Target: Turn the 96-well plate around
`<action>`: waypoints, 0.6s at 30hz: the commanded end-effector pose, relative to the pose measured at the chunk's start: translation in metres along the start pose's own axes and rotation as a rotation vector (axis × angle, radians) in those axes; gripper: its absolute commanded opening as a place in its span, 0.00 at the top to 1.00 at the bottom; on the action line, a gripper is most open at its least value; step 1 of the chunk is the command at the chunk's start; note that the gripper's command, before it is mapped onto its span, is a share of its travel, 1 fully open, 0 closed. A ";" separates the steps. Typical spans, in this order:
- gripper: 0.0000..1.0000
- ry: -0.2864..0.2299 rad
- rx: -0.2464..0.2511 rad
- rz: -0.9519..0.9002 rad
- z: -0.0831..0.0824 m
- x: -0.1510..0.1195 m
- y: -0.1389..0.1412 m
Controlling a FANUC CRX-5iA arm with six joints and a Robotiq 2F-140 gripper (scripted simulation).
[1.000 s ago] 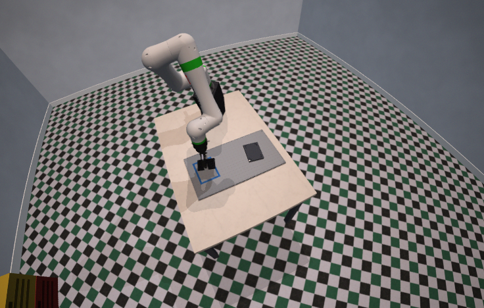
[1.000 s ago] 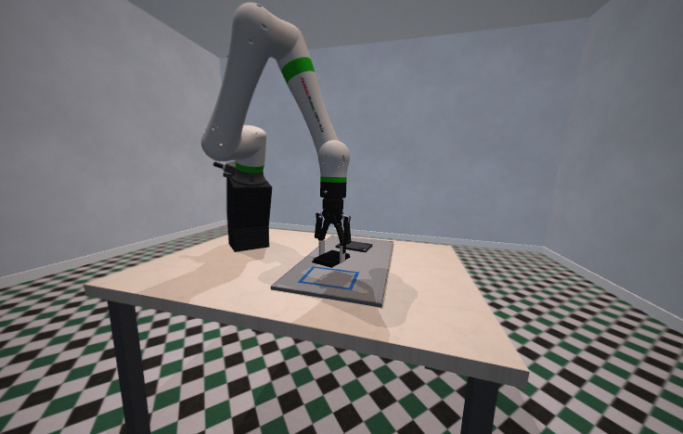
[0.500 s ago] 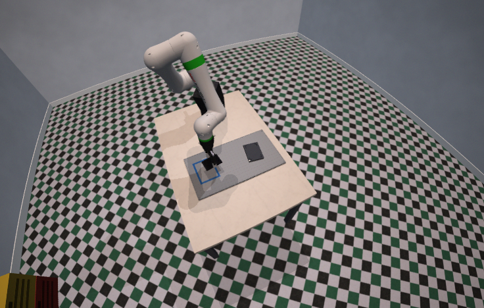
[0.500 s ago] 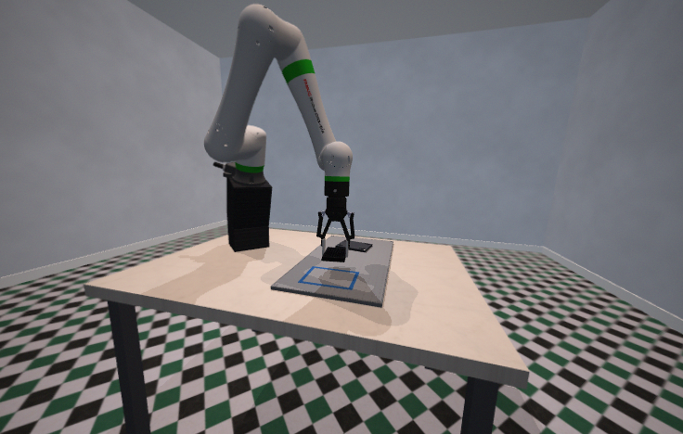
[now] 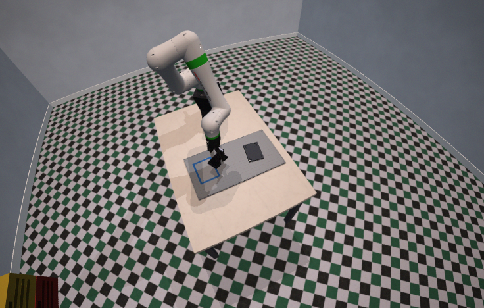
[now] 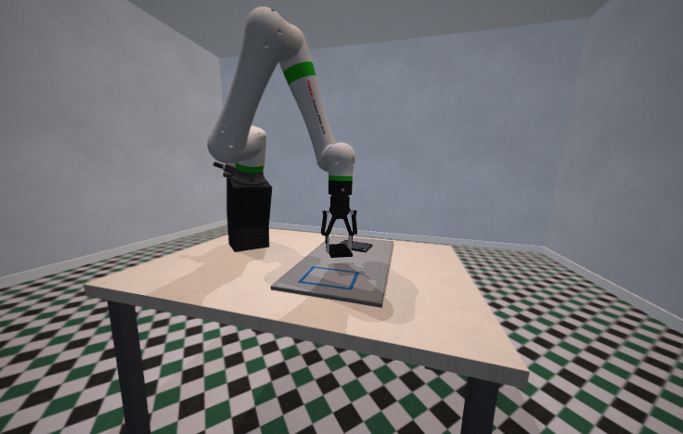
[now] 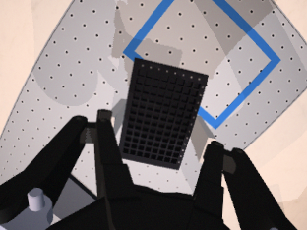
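Note:
My gripper is shut on the black 96-well plate and holds it in the air above the grey deck. The plate hangs over the edge of the blue taped outline B1, turned at an angle to it. In the top view the plate sits at the outline's right corner, below the gripper. In the exterior view the plate is held clear of the deck by the gripper. The dark nest N1 lies at the deck's right end and holds nothing. The plate's cut corner cannot be made out.
The deck lies on a light wooden table. The arm's black base pedestal stands at the table's back left. A yellow and red box stands on the floor, far from the table.

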State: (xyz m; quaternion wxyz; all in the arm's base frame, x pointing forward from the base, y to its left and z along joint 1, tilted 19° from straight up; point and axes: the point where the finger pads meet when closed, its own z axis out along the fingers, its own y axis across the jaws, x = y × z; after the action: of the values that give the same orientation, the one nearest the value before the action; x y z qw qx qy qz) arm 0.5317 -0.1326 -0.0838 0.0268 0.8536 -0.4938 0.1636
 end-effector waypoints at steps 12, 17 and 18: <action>1.00 -0.002 0.000 -0.003 -0.002 -0.041 -0.023; 1.00 -0.002 0.000 -0.003 -0.002 -0.052 -0.030; 1.00 -0.002 0.000 -0.003 -0.002 -0.055 -0.031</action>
State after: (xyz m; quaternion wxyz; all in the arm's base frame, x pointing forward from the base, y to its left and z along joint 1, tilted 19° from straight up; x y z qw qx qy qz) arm 0.5322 -0.0807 -0.0931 0.0264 0.8550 -0.4923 0.1612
